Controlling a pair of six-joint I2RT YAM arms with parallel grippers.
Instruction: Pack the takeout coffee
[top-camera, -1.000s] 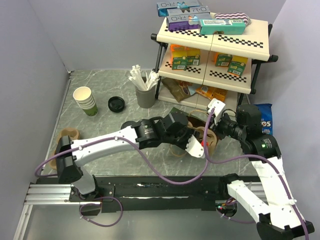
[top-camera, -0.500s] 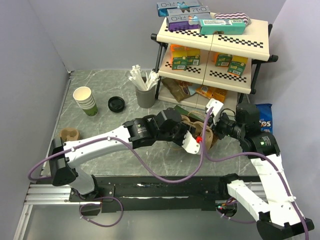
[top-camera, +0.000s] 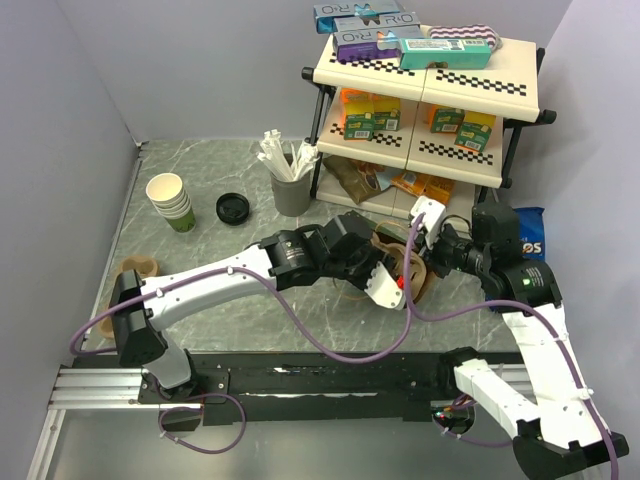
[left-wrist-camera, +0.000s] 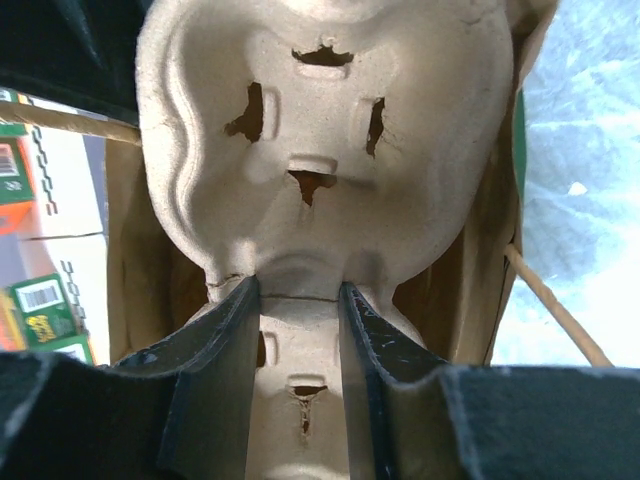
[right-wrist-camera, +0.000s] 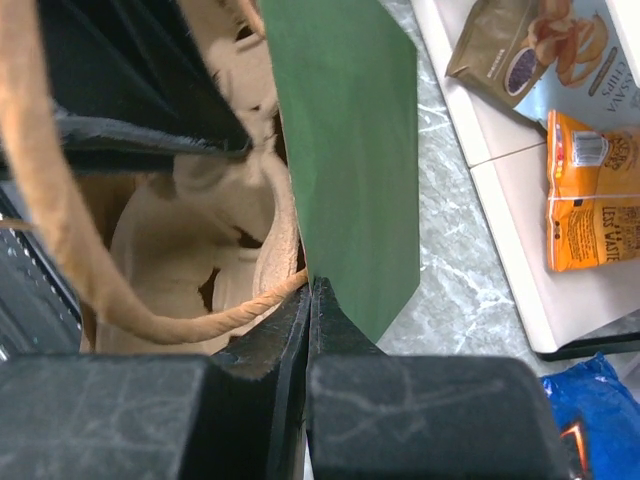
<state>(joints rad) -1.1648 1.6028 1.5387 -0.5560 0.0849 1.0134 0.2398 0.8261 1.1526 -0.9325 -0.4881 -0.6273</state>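
The carrier (left-wrist-camera: 400, 200) sits inside the bag (right-wrist-camera: 350, 150), mid-frame; rack (top-camera: 430, 100) upper right, cups (top-camera: 170, 200) left.

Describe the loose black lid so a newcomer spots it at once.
Start at the snack shelf at the back right. Left of it stands a grey cutlery holder; the black lid lies flat between that and the paper cups, the only round black disc.

Pale grey walls (top-camera: 200, 60) stand around a grey, stone-look table (top-camera: 200, 170). A small cream shelf (top-camera: 497, 100) stands at the far right.
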